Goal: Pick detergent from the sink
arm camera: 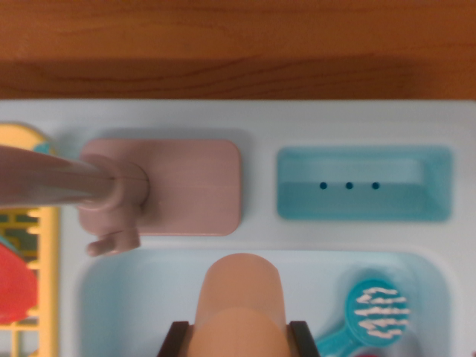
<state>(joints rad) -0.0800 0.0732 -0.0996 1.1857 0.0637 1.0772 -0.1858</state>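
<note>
Gripper point(242, 338) at bottom centre of the wrist view, two dark fingers point(172, 341) showing, one either side of the detergent bottle point(242, 301); both lie against its sides, closed onto it as far as can be seen. Bottle is orange-tan with a rounded end pointing up-frame, held up over the pale blue sink basin point(119, 297). To the wrist view's right of the bottle, in the basin: one teal dish brush point(372, 316), round head with white bristles, handle running down-left toward the right finger, near it but contact unclear. Above the basin, on the white sink unit point(260, 119): one pink faucet base plate point(178, 186), with one spout point(44, 178) reaching off to the wrist view's left and a small lever point(115, 242) below it. Right of that, one teal soap tray point(364, 184) with three dark holes. Far left edge: one yellow rack point(46, 245), something red point(15, 286) in it, blurred. Wooden surface point(238, 48) across the top.
</note>
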